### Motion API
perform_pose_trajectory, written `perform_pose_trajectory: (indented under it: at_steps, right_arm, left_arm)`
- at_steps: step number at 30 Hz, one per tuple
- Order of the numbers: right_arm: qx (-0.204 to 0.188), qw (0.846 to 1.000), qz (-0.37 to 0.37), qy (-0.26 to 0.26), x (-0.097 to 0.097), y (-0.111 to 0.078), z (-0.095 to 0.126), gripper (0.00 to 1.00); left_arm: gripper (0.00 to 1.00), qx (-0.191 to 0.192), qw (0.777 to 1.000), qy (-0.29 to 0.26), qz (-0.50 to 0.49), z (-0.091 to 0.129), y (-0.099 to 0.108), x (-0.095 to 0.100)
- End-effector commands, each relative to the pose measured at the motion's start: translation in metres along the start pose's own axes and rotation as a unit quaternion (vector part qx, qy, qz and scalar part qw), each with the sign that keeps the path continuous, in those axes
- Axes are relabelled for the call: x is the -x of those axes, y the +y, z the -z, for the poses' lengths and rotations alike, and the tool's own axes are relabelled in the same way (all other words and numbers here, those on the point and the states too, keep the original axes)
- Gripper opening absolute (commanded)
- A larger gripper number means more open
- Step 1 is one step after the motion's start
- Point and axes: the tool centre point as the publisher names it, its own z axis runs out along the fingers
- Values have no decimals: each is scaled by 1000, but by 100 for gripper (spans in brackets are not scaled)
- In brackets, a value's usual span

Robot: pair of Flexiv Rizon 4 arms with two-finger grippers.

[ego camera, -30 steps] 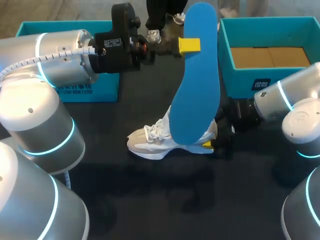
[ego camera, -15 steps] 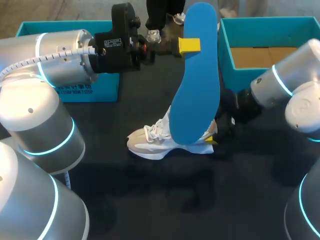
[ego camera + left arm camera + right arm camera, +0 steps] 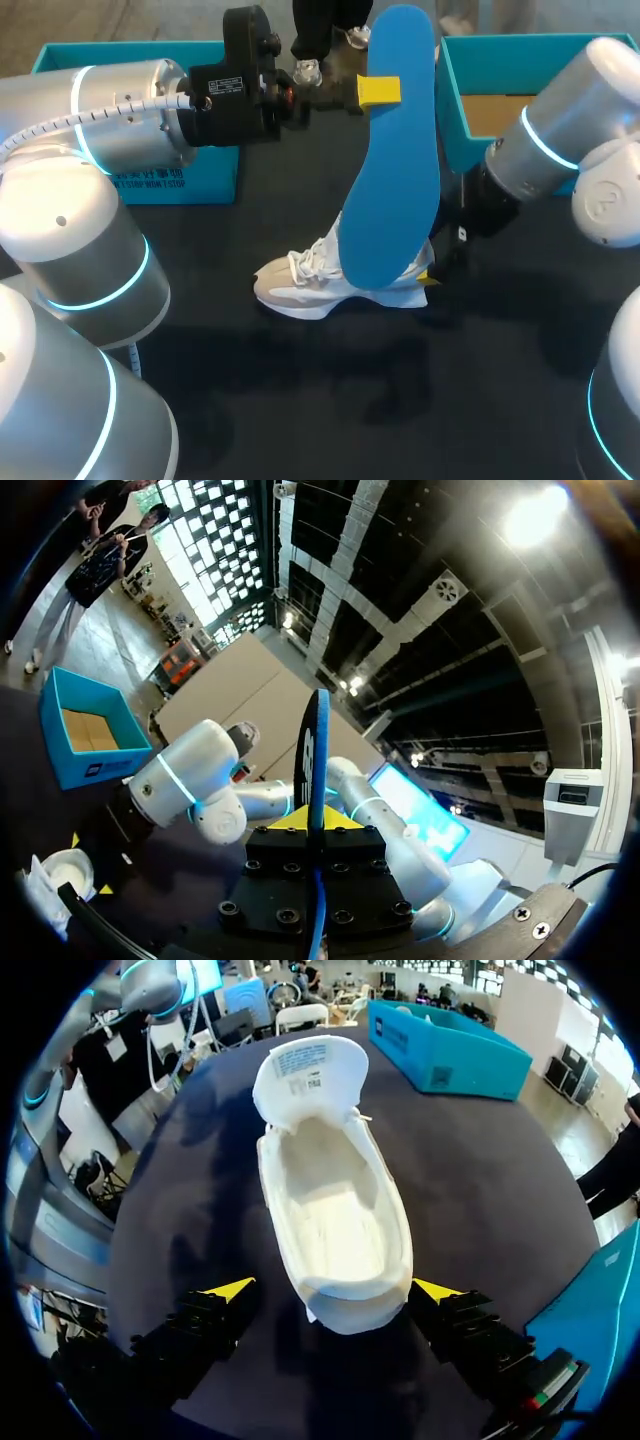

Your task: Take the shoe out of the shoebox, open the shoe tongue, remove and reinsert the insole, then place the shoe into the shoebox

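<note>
Blue foam insole [image 3: 390,160] is standing upright above the white mesh sneaker [image 3: 335,1210], pinched by L gripper [image 3: 378,92]; R gripper [image 3: 335,1290], spread wide, is straddling the sneaker's heel end

Black table [image 3: 300,400], white shoe [image 3: 300,290] at centre (upright), teal box [image 3: 215,185] back left, shoebox [image 3: 465,160] back right

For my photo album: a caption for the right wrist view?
Open gripper straddling the heel of a white shoe, tongue folded back.

Left arm [image 3: 120,115] raised, level; left gripper [image 3: 379,92] clamped on insole [image 3: 390,180]; right arm [image 3: 545,150] slopes down; right gripper [image 3: 335,1290] low, fingers spread wide.
</note>
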Motion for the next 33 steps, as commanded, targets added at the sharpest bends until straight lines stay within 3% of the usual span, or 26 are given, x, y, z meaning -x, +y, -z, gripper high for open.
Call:
perform_pose_trajectory:
  at_steps: [1, 11, 33]
  right_arm:
    - [-68, 998, 0, -10, -7, 6, 16, 100]
    - [-133, 991, 4, -27, -8, 20, 28, 100]
    - [-167, 984, 41, -38, -7, 37, 40, 100]
  left_arm:
    - [0, -2, 1000, -1, -1, 0, 2, 0]
    - [0, -2, 1000, -1, -1, 0, 2, 0]
    - [0, -2, 1000, -1, -1, 0, 2, 0]
